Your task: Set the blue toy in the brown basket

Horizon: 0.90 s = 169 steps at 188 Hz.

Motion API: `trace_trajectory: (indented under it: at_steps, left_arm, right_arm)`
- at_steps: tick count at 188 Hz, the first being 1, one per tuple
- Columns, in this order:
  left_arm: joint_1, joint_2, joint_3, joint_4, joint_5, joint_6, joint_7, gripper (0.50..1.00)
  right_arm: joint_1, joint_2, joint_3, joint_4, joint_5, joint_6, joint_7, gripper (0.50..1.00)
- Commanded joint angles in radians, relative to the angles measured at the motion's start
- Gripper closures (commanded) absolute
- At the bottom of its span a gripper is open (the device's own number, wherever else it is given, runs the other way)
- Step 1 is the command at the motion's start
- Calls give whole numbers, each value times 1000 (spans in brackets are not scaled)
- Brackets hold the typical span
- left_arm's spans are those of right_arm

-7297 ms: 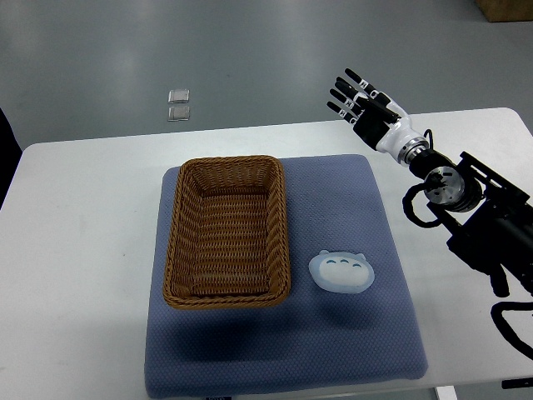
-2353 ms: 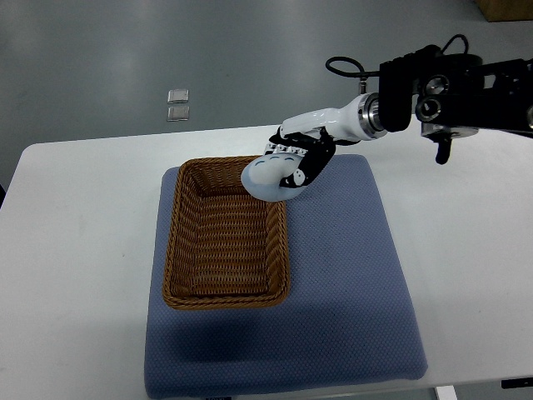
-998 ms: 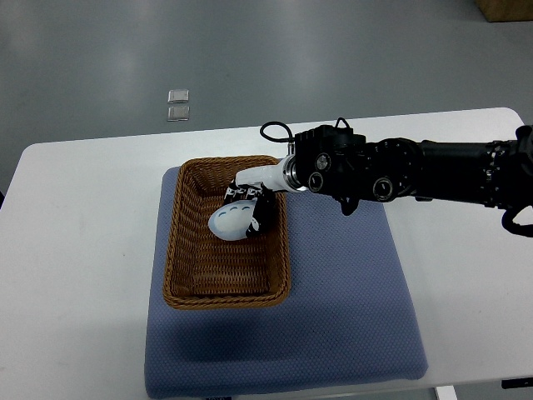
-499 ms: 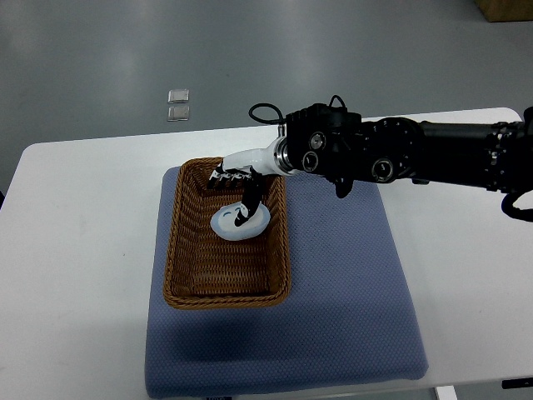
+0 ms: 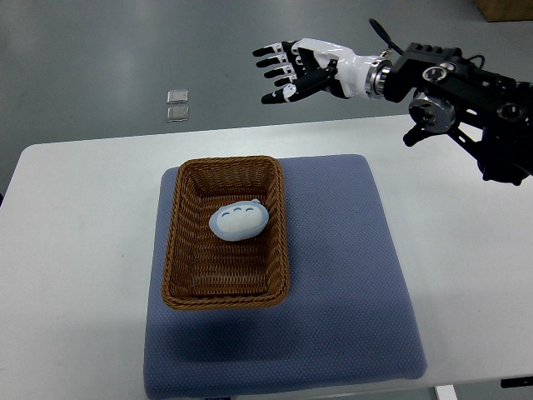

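Note:
The pale blue toy (image 5: 238,221) with three small white marks lies inside the brown wicker basket (image 5: 180,250), toward its far half. My right hand (image 5: 291,69) is raised high above the far table edge, fingers spread and holding nothing. Its black arm (image 5: 466,92) comes in from the upper right. The left arm does not show.
The basket sits on a blue-grey padded mat (image 5: 350,283) on a white table (image 5: 75,250). Two small clear squares (image 5: 177,104) lie on the grey floor beyond the table.
My right hand let go of the toy in the basket, then lifted up and back to the right, well above the table. The toy now rests flat in the basket.

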Motion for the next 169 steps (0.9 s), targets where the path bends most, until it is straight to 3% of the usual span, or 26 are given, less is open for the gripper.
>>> trace_trajectory:
  at_steps: [1,28,53,86,169]
  left_arm:
    - [1,0,0,3,0,0,0,500]
    - [1,0,1,3,0,0,0,500]
    - [1,0,2,0,0,0,0,500]
    - [1,0,3,-4,0,0,0,500]
    - [1,0,5,-4,0,0,0,500]
  right_arm:
    - [-134,7,255,-53,48,-38,38,609]
    - [-238,108,445,-159,169,-49,76,597]
    - [-266,134,488,-212,284,-46,79,593]
    - [-306,182,488,-218,407,-41,93,593]
    - [-366,240,490,-218,413,14,150,591]
